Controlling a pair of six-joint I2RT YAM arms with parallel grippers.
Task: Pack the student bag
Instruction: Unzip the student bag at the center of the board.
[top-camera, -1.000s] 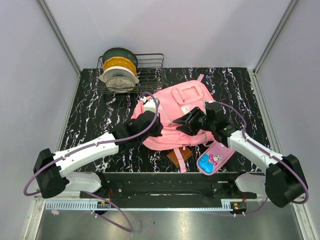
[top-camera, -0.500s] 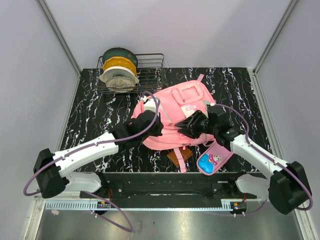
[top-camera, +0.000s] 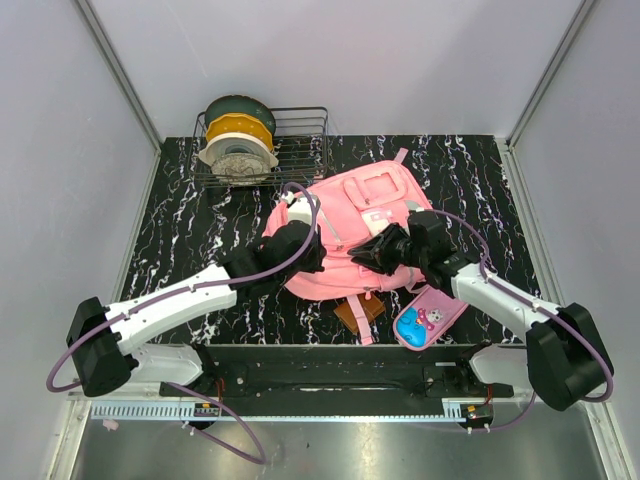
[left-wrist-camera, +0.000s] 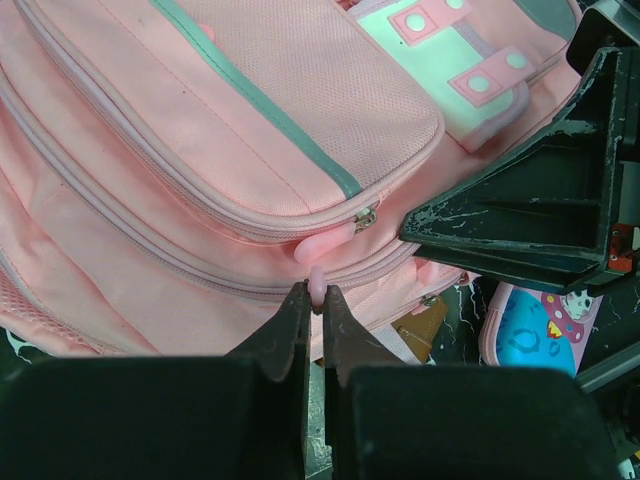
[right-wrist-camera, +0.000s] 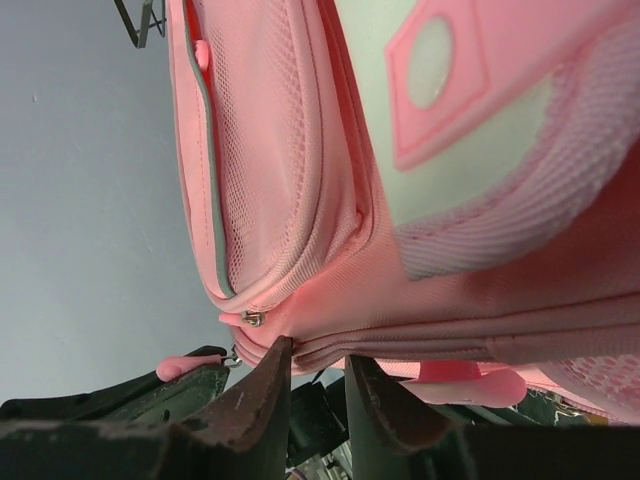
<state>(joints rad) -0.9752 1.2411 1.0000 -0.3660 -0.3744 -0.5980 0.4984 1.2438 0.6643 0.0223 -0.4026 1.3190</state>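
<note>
So the student bag (top-camera: 365, 200) is lying flat in the middle of the black marbled tabletop (top-camera: 180, 230), front pockets facing up, with its straps trailing toward the arm bases. Both arms are reaching in at its near edge, the left one from the left side and the right one from the right.

The left tool (left-wrist-camera: 316, 300) is clamped tight on a small pink zipper pull (left-wrist-camera: 316, 278) at the seam below the front pocket. The wrist view shows the two fingers pinching it with basically no gap.

The right tool (right-wrist-camera: 318, 372) has its jaws a little apart, with the tips right up against the zipper seam on the bag's edge. I honestly can't tell from that angle whether they've caught any fabric; it looks like nothing is between them.

The cartoon pencil case (top-camera: 428, 318) sits just beside the bag at the near right. A small brown object (top-camera: 360, 312) pokes out from under the bag's near edge. A wire dish rack with a few dishes (top-camera: 238, 140) sits at the back left, just beyond the bag's far corner.
</note>
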